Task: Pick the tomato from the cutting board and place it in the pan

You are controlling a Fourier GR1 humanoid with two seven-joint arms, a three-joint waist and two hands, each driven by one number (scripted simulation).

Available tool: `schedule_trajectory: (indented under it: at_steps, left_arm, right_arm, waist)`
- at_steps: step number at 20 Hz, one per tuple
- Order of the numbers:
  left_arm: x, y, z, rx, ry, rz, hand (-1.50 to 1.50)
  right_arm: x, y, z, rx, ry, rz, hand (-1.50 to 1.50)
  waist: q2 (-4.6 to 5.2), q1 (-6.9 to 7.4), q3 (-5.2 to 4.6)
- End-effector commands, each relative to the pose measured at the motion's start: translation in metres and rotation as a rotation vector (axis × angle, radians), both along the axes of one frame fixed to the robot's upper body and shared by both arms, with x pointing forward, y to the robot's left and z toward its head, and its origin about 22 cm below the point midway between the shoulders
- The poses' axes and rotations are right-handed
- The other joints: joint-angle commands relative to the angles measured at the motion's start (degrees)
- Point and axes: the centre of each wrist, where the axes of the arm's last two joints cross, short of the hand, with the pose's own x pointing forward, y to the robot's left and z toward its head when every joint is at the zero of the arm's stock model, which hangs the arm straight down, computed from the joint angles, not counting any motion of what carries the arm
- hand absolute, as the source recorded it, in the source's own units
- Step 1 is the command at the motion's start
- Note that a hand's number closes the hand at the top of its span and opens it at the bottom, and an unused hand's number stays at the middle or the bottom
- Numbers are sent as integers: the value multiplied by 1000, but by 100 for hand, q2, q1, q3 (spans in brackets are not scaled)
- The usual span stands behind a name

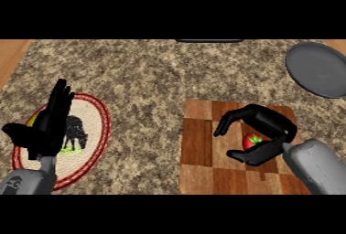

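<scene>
A red tomato [252,141] with a green stem lies on the wooden cutting board [199,151] at the lower right. My right hand [270,123] arches over it, fingers curled above and to the left, thumb below; the tomato sits inside this curve, partly hidden. Contact cannot be made out. The grey pan [317,68] lies at the upper right, cut off by the view's edge. My left hand [51,121] stays open, fingers up, at the left over a mat.
An oval mat [94,137] with a red rim and an animal picture lies on the speckled counter under the left hand. A dark object [209,40] shows at the counter's far edge. Wooden floor borders the counter at the upper left.
</scene>
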Motion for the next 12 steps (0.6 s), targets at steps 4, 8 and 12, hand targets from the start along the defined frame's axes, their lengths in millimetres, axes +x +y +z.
schedule_trajectory:
  at_steps: [4,8,12]
  left_arm:
    - [22,-11,25,36,-38,-50,0]
    - [12,-16,16,22,-3,-115,0]
    - [27,-15,30,37,-19,-99,0]
  right_arm:
    - [20,-111,52,31,-361,-26,-150]
    - [28,-161,101,-74,-449,-14,-150]
    - [27,-160,154,-304,-543,93,-150]
  waist:
    - [11,-144,1]
    - [7,131,-17]
    - [0,126,-29]
